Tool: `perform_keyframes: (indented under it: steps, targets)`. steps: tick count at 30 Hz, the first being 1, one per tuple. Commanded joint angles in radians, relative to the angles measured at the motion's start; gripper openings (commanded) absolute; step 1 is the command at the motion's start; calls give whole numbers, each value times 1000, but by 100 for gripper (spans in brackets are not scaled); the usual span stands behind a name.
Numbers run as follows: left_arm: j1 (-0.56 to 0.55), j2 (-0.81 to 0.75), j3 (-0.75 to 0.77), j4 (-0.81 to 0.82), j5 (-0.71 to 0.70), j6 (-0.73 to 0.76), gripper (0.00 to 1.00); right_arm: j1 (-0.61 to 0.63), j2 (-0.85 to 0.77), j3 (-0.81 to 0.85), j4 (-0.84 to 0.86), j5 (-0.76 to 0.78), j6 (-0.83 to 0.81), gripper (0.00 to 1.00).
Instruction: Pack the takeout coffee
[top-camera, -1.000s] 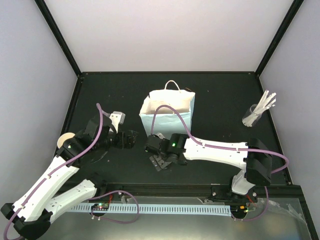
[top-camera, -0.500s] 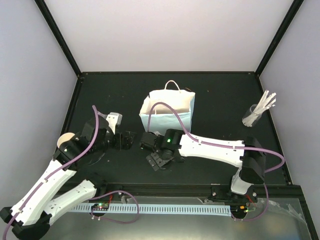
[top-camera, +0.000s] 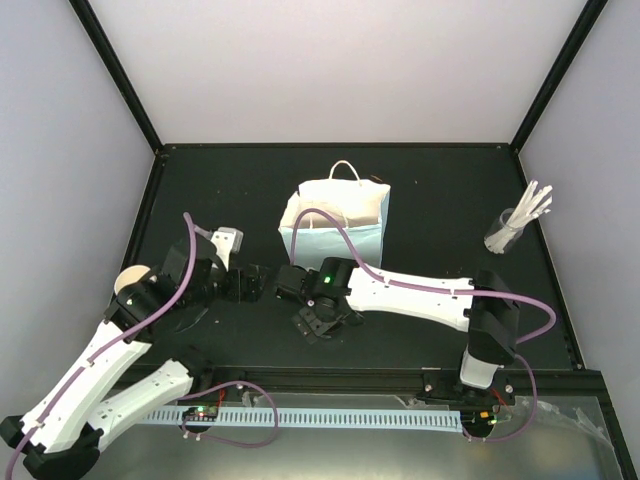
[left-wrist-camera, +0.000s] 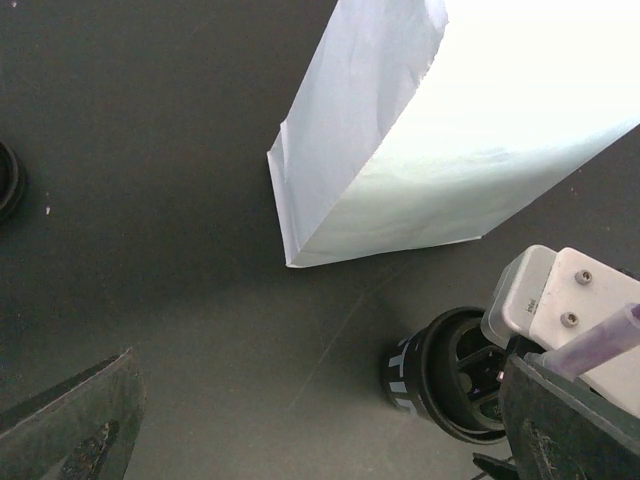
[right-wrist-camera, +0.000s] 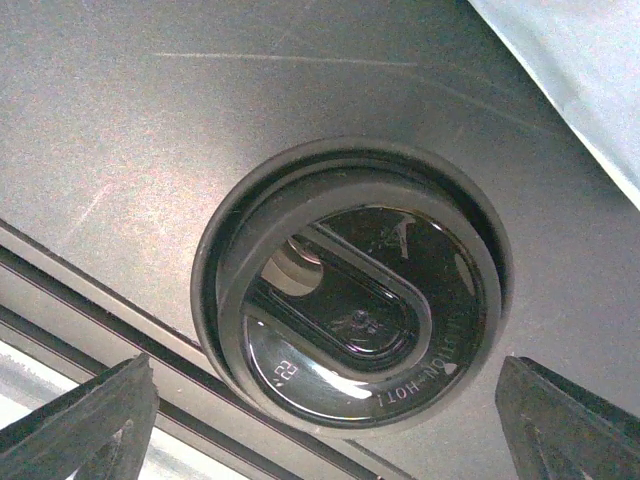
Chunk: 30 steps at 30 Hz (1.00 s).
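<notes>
Under R gripper (right-wrist-camera: 325, 428), by the front rail (right-wrist-camera: 100, 330): black lid (right-wrist-camera: 350, 325), jaws wide apart, nothing held.
Best move, I'd say: drop straight down, keep lid centred btwn fingers, close evenly on the rim. An off-centre grip could tip or pop it, and can't tell from above what it sits on. L gripper (left-wrist-camera: 320, 430), also wide apart & empty, hovers over bare table (left-wrist-camera: 150, 250) just beside R arm (left-wrist-camera: 560, 300). Dark round edge at that view's left may be a 2nd lid (left-wrist-camera: 6, 180). Further back, blue bag (top-camera: 335, 240) stands open w/ sth tan inside, can't tell what. Far right, glass (top-camera: 503, 236) holds white sticks (top-camera: 532, 205).
</notes>
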<state>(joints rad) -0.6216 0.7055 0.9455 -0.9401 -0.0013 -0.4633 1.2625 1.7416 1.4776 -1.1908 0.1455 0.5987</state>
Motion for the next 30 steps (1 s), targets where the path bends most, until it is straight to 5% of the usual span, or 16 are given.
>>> perform_keyframes:
  steps: [1,30]
  targets:
    - [8,-17,-2,-21,-22,9,99,-5,7,14,-5,-19,-15,94]
    - [7,18,4,3,-9,20,99,-53,-6,-21,37,-78,-49,91]
